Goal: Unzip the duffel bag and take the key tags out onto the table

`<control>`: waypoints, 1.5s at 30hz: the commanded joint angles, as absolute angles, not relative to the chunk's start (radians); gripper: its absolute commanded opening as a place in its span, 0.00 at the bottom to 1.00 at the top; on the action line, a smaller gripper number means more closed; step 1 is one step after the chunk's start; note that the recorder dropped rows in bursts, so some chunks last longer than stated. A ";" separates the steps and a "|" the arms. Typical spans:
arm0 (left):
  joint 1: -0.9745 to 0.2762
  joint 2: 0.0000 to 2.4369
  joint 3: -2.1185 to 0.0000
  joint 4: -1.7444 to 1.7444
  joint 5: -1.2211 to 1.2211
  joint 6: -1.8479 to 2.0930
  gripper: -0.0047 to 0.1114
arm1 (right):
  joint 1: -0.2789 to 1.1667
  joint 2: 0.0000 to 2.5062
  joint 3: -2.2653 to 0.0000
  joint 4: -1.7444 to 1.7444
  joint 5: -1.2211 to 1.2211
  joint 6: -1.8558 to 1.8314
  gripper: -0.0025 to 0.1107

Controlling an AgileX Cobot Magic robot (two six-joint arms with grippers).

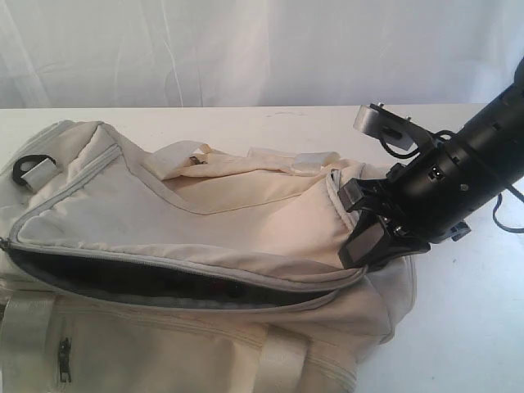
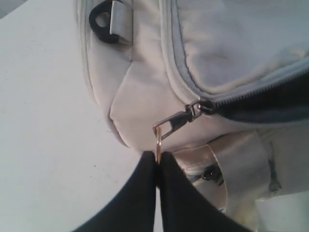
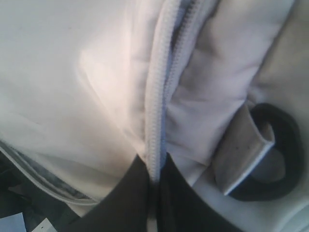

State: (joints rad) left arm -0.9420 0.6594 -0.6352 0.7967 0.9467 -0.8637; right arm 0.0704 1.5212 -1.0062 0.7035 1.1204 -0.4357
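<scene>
Duffel bag [image 1: 205,213] agape (contents indistinct); left gripper [image 2: 158,155] tight on zipper pull [image 2: 176,123], right gripper [image 3: 153,168] tight on zipper [image 3: 157,96]

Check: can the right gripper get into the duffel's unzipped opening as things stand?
Probably not yet: the right gripper is shut on the zipper edge at the duffel bag's end, so it is occupied. The opening itself gapes wide with nothing across it; letting go should free the way.

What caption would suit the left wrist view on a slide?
Left end effector pinches the zipper pull at one end of the cream bag on the white table.
</scene>
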 commanded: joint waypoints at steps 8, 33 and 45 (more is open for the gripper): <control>-0.407 0.821 -0.667 0.036 0.681 -0.178 0.04 | 0.057 1.514 -1.003 0.676 1.128 -0.453 0.02; 0.097 1.082 -1.090 -0.332 1.141 0.447 0.04 | 0.067 1.269 -1.086 0.736 0.883 -0.909 0.49; 0.097 1.027 -1.091 -0.374 1.090 0.442 0.04 | 0.845 1.521 -1.084 0.772 0.303 -1.306 0.61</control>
